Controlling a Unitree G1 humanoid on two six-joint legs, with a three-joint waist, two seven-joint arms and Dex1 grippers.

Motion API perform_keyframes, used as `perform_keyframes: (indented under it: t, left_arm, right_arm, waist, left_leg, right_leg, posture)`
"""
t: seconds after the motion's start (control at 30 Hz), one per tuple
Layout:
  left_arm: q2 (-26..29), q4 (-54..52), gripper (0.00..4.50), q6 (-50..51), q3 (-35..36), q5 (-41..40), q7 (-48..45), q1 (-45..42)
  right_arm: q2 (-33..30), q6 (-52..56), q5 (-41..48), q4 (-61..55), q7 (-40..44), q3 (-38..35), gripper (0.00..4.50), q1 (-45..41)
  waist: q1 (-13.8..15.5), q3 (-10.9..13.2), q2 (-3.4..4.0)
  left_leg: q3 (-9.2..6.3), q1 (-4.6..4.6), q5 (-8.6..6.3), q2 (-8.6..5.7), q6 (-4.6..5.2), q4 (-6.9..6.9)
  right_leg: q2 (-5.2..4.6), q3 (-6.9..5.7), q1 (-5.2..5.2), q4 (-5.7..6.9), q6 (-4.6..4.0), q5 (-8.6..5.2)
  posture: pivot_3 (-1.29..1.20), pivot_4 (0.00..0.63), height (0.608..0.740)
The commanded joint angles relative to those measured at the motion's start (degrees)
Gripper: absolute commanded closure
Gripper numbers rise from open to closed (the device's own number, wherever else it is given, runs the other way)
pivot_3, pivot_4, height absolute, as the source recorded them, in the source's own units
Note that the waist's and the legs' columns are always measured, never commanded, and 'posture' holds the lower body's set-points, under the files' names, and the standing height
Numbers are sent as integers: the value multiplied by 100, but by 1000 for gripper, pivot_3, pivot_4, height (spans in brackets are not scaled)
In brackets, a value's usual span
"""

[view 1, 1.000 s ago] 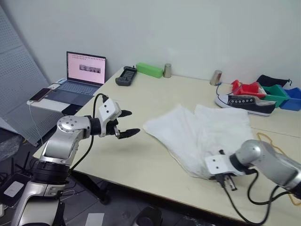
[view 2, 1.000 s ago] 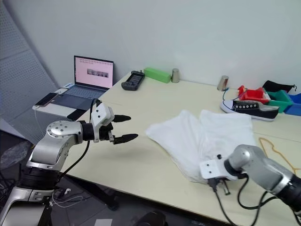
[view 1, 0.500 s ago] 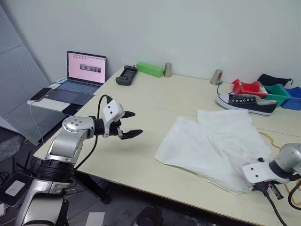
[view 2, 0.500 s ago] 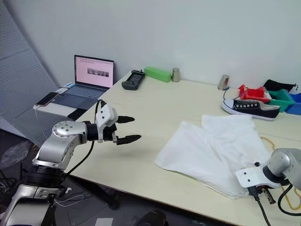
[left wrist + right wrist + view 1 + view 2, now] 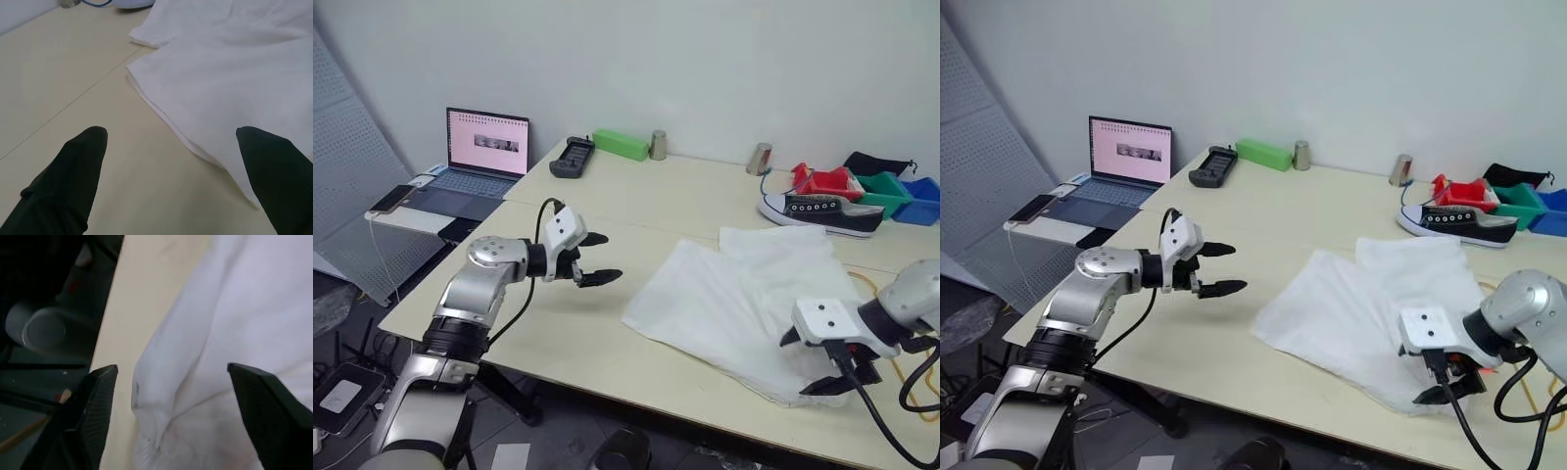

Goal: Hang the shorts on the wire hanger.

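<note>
Both pairs of black fingers stand spread wide, gripping nothing. On the left gripper (image 5: 597, 258) the fingers reach out nearly level from a bent silver arm, over bare tabletop (image 5: 568, 333) and aimed toward the shorts (image 5: 754, 294), whose nearest edge lies well apart from the tips. On the right gripper (image 5: 818, 362) the fingers point steeply down at the near corner of the white cloth by the tabletop's front edge — in the right wrist view that bunched corner (image 5: 161, 426) lies between the two fingers and clear of both. White and flat, the shorts lie spread across the right half of the tabletop, near a black-and-white sneaker (image 5: 820, 212) — and a yellowish wire (image 5: 864, 285) peeks out at their far right side.
</note>
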Motion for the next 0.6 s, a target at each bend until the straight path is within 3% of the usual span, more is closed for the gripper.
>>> perform_keyframes:
  t: [0.03, 0.13, 0.23, 0.37, 0.6]
  left_arm:
    - [-410, 860, 0, -192, -187, 203, -105, -671]
    - [-861, 1889, 0, -428, -446, 549, -76, -1124]
    - [-1160, 2698, 0, -674, -574, 853, 55, -1394]
    - [-1476, 3588, 0, -1035, -808, 1279, 133, -1638]
    - [-1496, 4339, 0, -1435, -904, 1779, 163, -1836]
  right_arm:
    - [532, 690, 237, -153, -628, -107, 612, -468]
    - [1408, 1076, -210, 167, -1720, 162, 612, -915]
    - [1868, 1372, -434, 228, -2338, 233, 612, -962]
    - [2105, 1482, -592, -45, -2834, 316, 612, -569]
    - [2649, 2115, -164, -715, -3377, -54, 612, -262]
  waist:
    - [-40, 1, -2]
    - [-108, -8, -17]
    - [-208, -17, -33]
    - [-366, -18, -34]
    - [-713, -19, -35]
  left_leg:
    - [0, -2, 0, 0, 0, 2]
    - [7, 2, 0, -7, 0, 6]
    - [15, 2, 1, -14, -1, 13]
    - [12, -4, 3, -12, -3, 14]
    - [12, 5, 3, -6, -1, 17]
  right_leg:
    - [0, -1, 0, 0, 0, 0]
    - [7, 4, 2, 7, 0, 1]
    - [10, 8, 1, 19, -1, 3]
    - [8, 8, -5, 20, -4, 5]
    - [0, 11, -5, 39, -4, 5]
  posture:
    - [324, 0, 740]
    - [310, 0, 740]
    - [288, 0, 740]
    - [259, 0, 740]
    - [228, 0, 740]
